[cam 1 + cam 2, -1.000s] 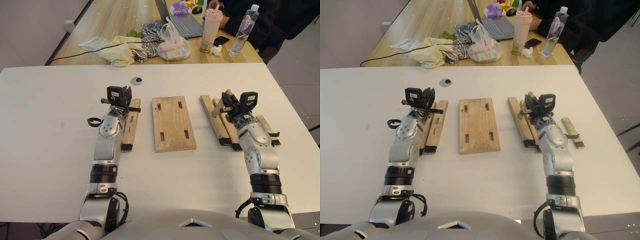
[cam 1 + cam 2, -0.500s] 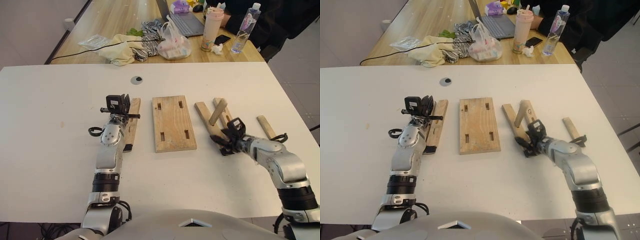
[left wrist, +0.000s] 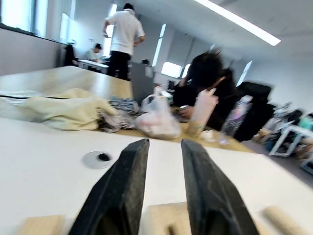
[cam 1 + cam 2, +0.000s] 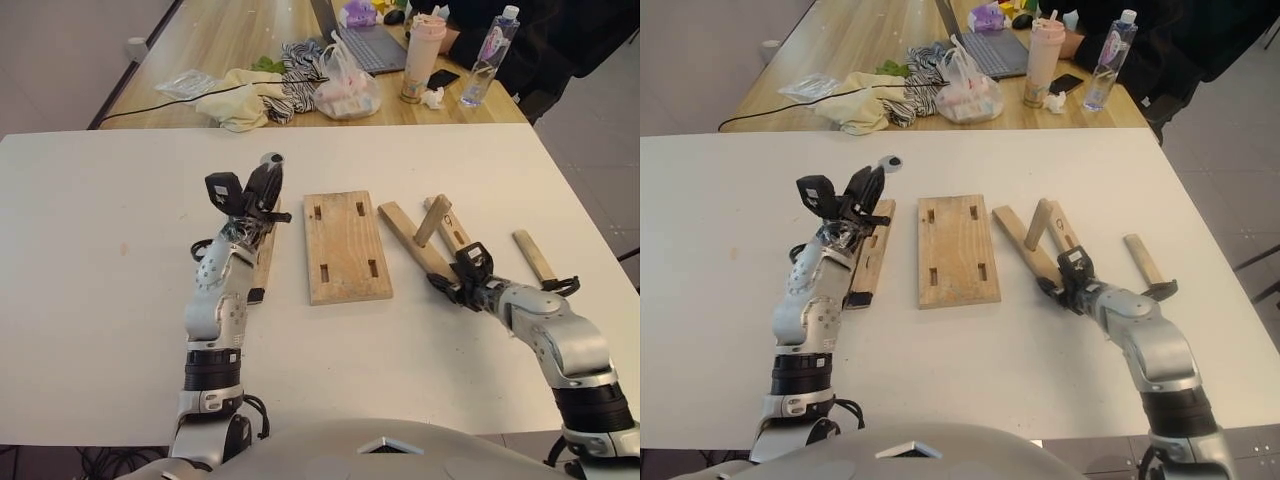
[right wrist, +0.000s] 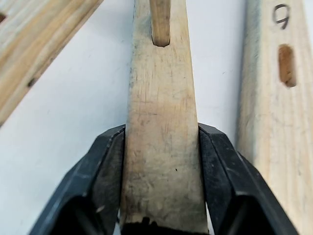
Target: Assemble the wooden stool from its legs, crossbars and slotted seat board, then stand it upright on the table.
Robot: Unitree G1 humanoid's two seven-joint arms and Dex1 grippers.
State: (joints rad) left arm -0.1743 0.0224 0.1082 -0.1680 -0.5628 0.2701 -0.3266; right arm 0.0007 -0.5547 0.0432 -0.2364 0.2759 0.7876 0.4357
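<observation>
1. Seat board (image 4: 347, 247): lies flat on the table (image 4: 100, 300) at the centre of the left eye frame, four slots facing up.
2. Right gripper (image 4: 447, 284): right of centre, clenched across the near end of a leg (image 4: 408, 234). The leg lies flat and runs diagonally up-left toward the board. The right wrist view has a finger (image 5: 105, 161) pressed to each side of the wood.
3. Left gripper (image 4: 266, 178): raised off the table just left of the board, fingers (image 3: 122, 186) parted by a narrow gap, grasping nothing. Further wooden pieces (image 4: 264, 258) lie under its arm.
4. Other parts, right of centre: a short crossbar (image 4: 433, 220) fitted into the held leg's mortise, a second leg (image 5: 274, 98) just beside it, and one loose stick (image 4: 533, 256) farther right.
5. Handling: the grip sits at the leg's very end, so the far end will likely droop or swing. Lift slowly, keep the crossbar joined to the leg, and keep track of the mortise face before offering the end to a slot.
6. Writing: a handwritten "9" on the second leg, next to its mortise.
</observation>
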